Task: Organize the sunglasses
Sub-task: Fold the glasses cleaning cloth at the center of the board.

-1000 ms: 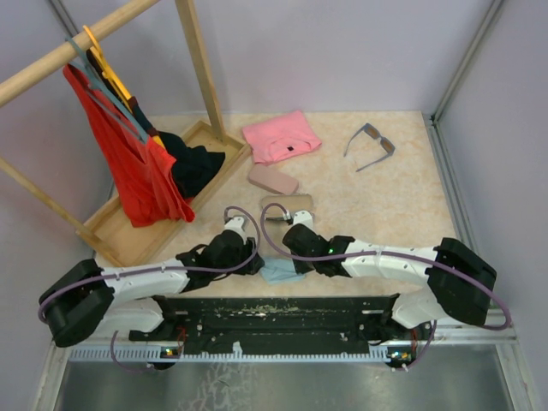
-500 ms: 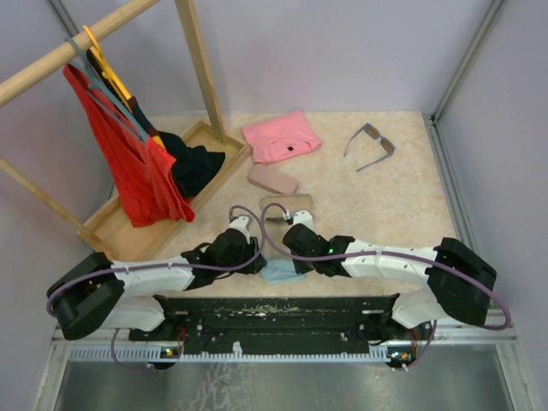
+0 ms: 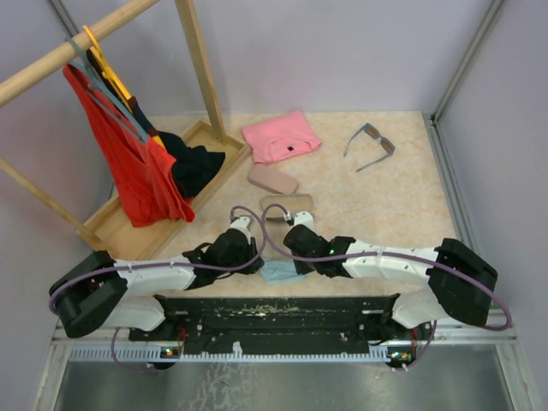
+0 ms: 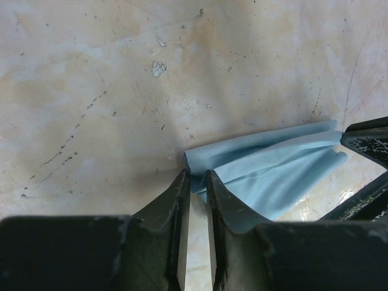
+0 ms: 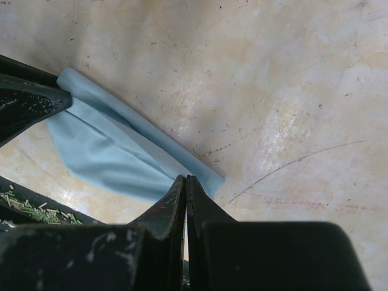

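Showing two arms meeting low at the near edge of the surface (image 3: 385, 214), both over one light blue cloth (image 3: 278, 272).

Left gripper (image 4: 195, 179): jaws stand a narrow gap apart, with the folded left corner of the cloth (image 4: 273, 176) right at their tips. Whether the corner is pinched cannot be told.

Right gripper (image 5: 185, 179): jaws are together, clamped on the opposite end of the cloth (image 5: 103, 151). In the left wrist view the fabric gathers into pleats where it runs into these dark fingers (image 4: 367, 139). The rest of the cloth lies flat on the surface between the two grippers.

Sunglasses (image 3: 371, 144): one pair, grey-blue frame and dark lenses, lies at the far right of the surface with its arms unfolded, well apart from both grippers and touched by neither.

Other items, top view: a brownish object (image 3: 287, 204) lies just beyond the grippers, too small to identify. A pink case (image 3: 272, 178) lies just beyond that. A folded pink garment (image 3: 281, 135) lies farther back. A wooden tray (image 3: 111, 235) sits at the left, holding a black garment (image 3: 195, 167). A red garment (image 3: 128, 167) hangs over it from a wooden rack (image 3: 199, 60).
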Action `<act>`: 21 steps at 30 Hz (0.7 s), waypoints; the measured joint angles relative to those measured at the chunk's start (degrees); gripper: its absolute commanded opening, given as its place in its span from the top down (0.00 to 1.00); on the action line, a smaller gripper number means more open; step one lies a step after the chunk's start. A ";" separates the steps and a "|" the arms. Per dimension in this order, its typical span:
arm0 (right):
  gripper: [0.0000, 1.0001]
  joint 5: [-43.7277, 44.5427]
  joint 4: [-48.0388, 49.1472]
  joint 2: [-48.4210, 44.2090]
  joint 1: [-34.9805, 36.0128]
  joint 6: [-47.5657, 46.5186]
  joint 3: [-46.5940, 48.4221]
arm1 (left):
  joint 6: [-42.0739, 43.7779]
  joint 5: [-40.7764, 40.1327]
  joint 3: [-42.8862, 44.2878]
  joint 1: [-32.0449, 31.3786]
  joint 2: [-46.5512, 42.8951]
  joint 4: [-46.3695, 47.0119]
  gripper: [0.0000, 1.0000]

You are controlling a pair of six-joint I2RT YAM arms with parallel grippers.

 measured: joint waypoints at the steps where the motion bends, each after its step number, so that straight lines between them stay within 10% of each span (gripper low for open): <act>1: 1.00 0.00 0.04 -0.20 0.00 0.00 -0.17 | 0.13 0.00 0.04 0.00 0.00 -0.09 0.83; 21: 1.00 0.50 -1.22 -3.72 0.00 -0.42 -0.09 | 3.06 0.02 2.82 0.00 -5.92 -4.55 1.00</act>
